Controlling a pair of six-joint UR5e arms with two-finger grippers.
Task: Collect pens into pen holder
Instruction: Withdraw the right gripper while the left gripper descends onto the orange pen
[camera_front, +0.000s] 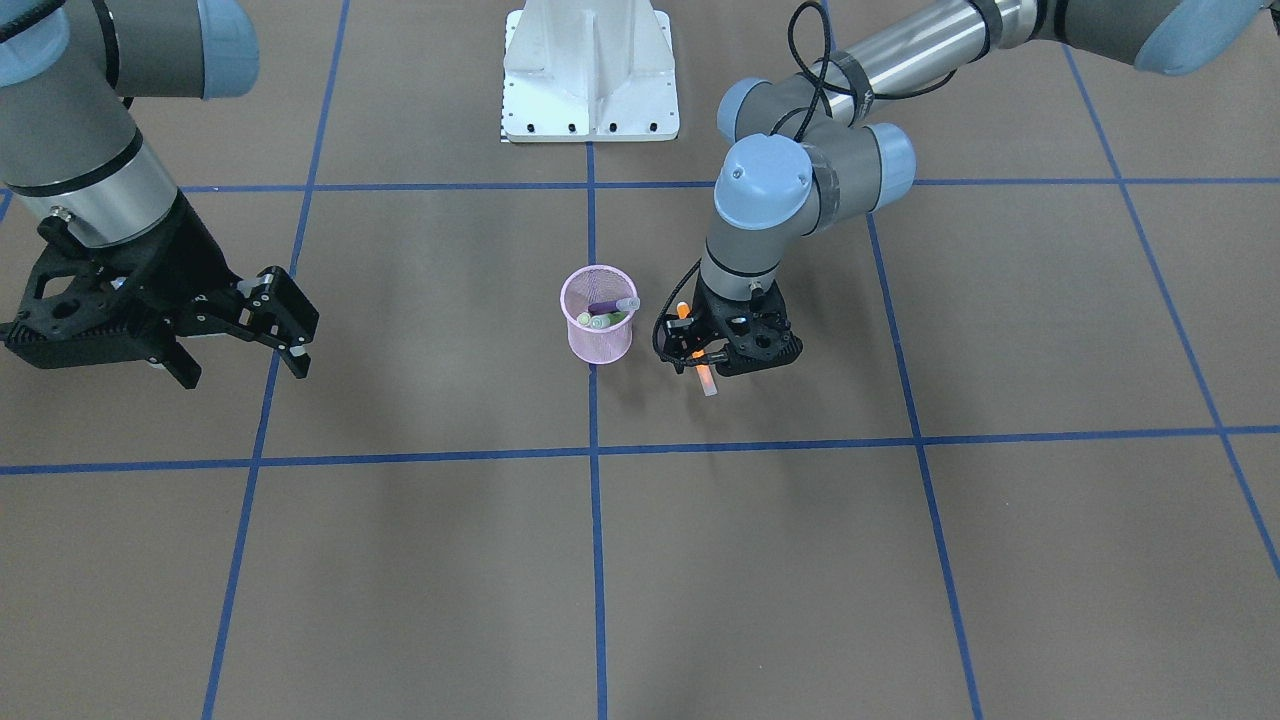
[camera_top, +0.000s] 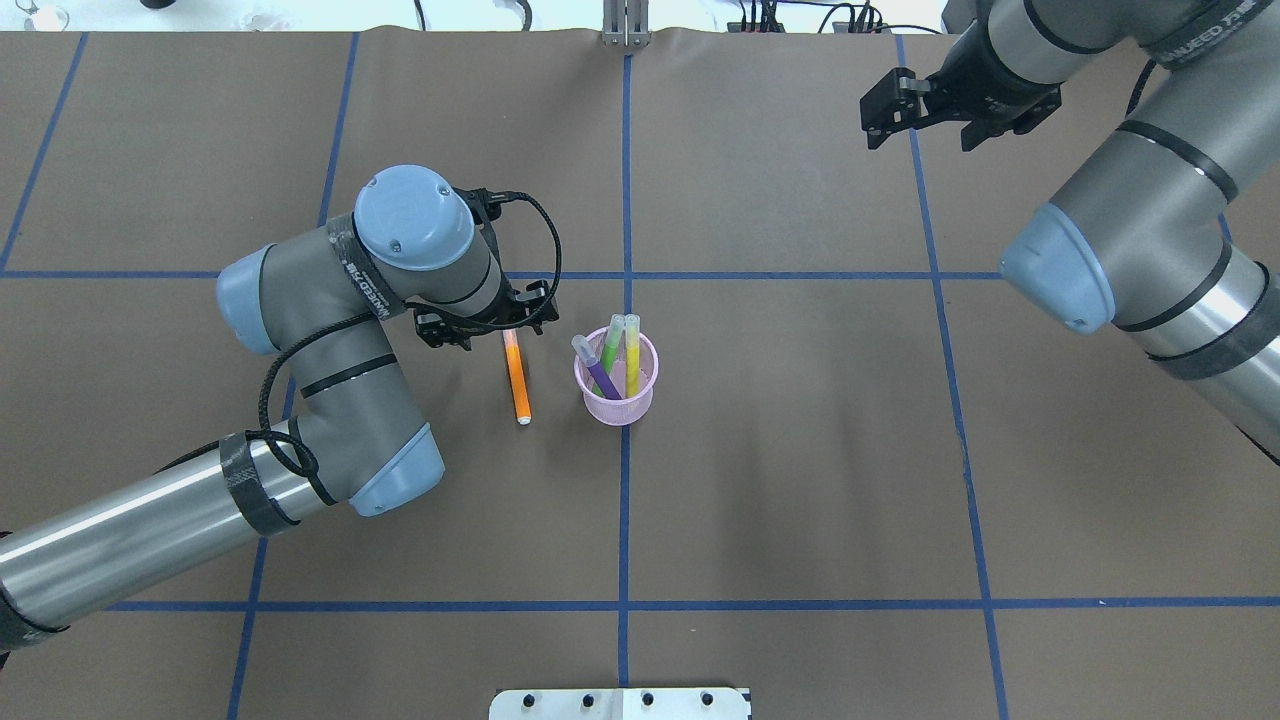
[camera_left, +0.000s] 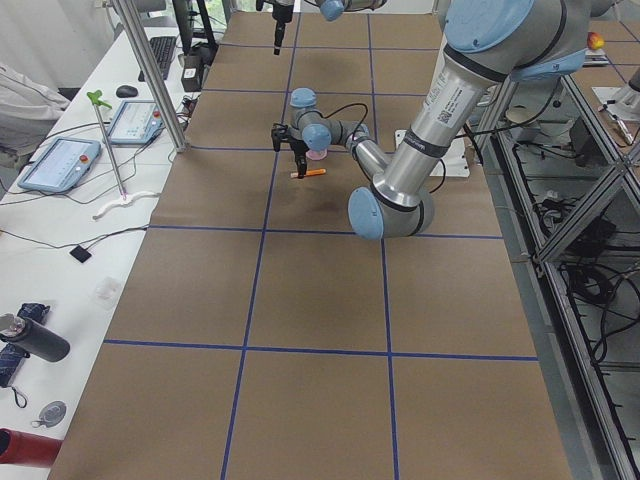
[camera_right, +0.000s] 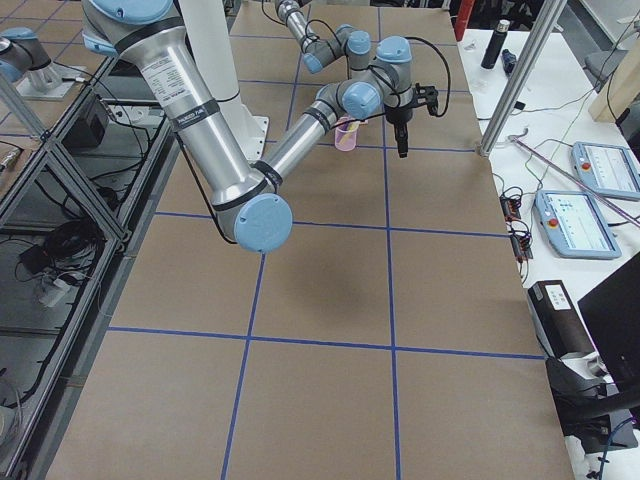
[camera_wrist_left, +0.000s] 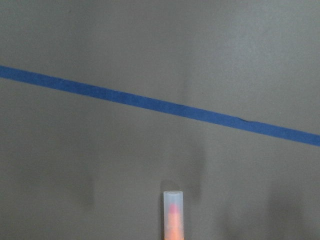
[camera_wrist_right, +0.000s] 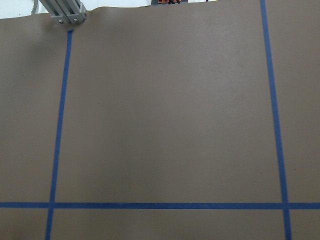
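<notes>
The left claw (camera_front: 698, 352) is closing on the orange pen (camera_top: 517, 380) near its clear-capped end, its fingers still wide apart around the barrel, so most of the pen is sticking out toward the robot's edge of the table. The pen is lying roughly level, just beside the pink cup (camera_top: 620, 408) on the robot's left. It is resting on the brown tabletop (camera_top: 800, 480). The cup is standing upright about the middle of the table, on the blue tape line (camera_top: 623, 520) running from near edge to far edge. It is already carrying a purple pen (camera_top: 600, 378), a green pen (camera_top: 611, 348) and a yellow pen (camera_top: 632, 355), all leaning toward the far edge. The right claw (camera_front: 245, 345) is hanging wide open and empty, well apart toward the table's right end. The step in hand looks like grasping the last pen to carry it over. Doing it well probably means lifting clear of the rim, tipping the pen upright with its long free end down, and aiming at the open near side of the cup. The claw should be letting go only once the tip is inside, since a glancing knock could topple so light a cup.
</notes>
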